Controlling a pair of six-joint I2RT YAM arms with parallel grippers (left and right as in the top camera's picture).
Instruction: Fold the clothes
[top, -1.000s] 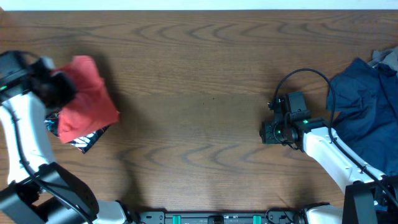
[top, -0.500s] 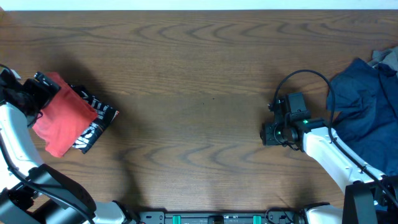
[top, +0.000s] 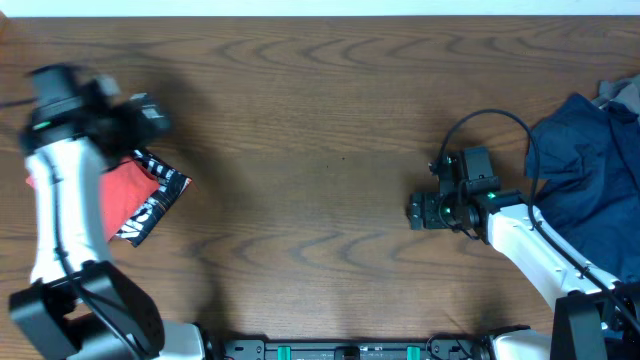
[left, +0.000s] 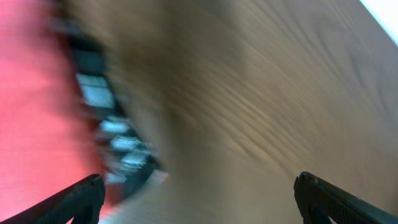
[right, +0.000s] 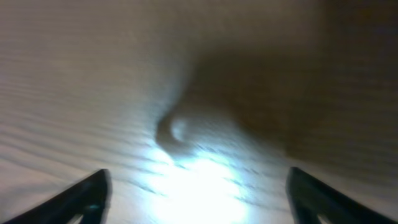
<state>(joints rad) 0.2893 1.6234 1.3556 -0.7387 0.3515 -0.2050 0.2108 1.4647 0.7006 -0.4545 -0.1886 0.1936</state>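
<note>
The coral-red T-shirt (top: 122, 195) lies folded at the table's left, on top of a black white-lettered garment (top: 158, 196). My left gripper (top: 145, 115) hovers just beyond them, blurred by motion, open and empty. In the left wrist view the red shirt (left: 31, 93) and the black garment (left: 109, 127) smear along the left, and the left gripper (left: 200, 180) spans bare wood. My right gripper (top: 415, 212) is right of centre, open and empty. The right wrist view has it (right: 199, 174) over glare-lit wood. A crumpled navy garment (top: 590, 180) lies at the right edge.
A cable (top: 490, 120) loops above the right wrist. A bit of grey cloth (top: 625, 95) shows at the far right behind the navy garment. Brown wooden tabletop (top: 320, 120) stretches between the two arms.
My left gripper has opened and let go of the red shirt, which now lies on the black garment; the arm has swung up and right. The right gripper has opened wider.
</note>
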